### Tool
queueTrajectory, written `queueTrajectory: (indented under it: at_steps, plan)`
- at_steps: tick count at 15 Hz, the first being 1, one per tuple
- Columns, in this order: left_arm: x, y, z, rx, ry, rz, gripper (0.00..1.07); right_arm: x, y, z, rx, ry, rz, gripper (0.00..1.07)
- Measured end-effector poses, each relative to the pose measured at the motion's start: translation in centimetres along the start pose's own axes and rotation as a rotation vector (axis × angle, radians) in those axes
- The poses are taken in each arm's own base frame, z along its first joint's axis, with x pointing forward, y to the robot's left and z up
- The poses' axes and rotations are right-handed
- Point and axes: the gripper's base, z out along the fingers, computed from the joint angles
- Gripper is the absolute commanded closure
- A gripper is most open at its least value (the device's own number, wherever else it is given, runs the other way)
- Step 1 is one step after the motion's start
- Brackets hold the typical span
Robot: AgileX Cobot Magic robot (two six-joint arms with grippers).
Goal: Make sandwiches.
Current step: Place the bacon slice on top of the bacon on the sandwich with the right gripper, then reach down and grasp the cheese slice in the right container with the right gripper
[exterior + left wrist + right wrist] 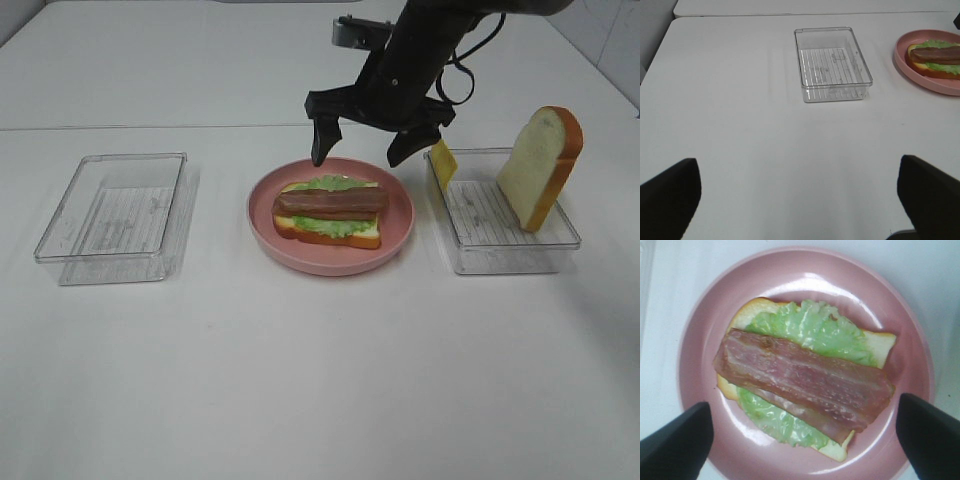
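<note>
On the pink plate (330, 255) lies the sandwich stack (330, 212): a bread slice, a green lettuce leaf and reddish-brown meat strips (805, 382) on top. My right gripper (365, 155) hangs open just above the stack, fingers spread wide and holding nothing. A second bread slice (542, 165) leans upright in the right clear tray (500, 215), and a yellow cheese square (442, 165) stands at that tray's left end. My left gripper (800, 195) is open over bare table, out of the exterior high view. The stack (936, 59) shows at the edge of the left wrist view.
A clear plastic tray (115, 215) stands at the left, with nothing in it, also in the left wrist view as the tray (832, 64). A table seam runs across behind the plate. White table surface (320, 380) stretches in front of the plate.
</note>
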Motion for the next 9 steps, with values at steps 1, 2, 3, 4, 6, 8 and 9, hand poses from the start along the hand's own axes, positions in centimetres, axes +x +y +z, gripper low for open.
queueTrajectory:
  at_steps: [1,2,3,4,6,8,9]
  plan:
    - [0.0,0.0,0.0,0.000,0.000,0.000,0.06,-0.5,0.5,-2.8,-0.008,-0.045,-0.008,0.11]
    - [0.0,0.0,0.0,0.000,0.000,0.000,0.06,-0.6,0.6,-3.7,-0.011,-0.061,-0.011,0.11]
    - [0.0,0.0,0.0,0.000,0.000,0.000,0.06,-0.8,0.9,-5.2,-0.014,-0.091,-0.013,0.11]
    - [0.0,0.0,0.0,0.000,0.000,0.000,0.06,-0.8,0.9,-5.7,-0.013,-0.099,-0.009,0.11]
    - [0.0,0.0,0.0,0.000,0.000,0.000,0.06,-0.7,0.4,-7.6,0.049,-0.106,0.012,0.11]
    - [0.0,0.0,0.0,0.000,0.000,0.000,0.06,-0.8,-1.6,-7.8,0.091,-0.086,0.059,0.11]
    - [0.0,0.0,0.0,0.000,0.000,0.000,0.06,-0.9,-3.4,-8.0,0.108,-0.088,0.097,0.11]
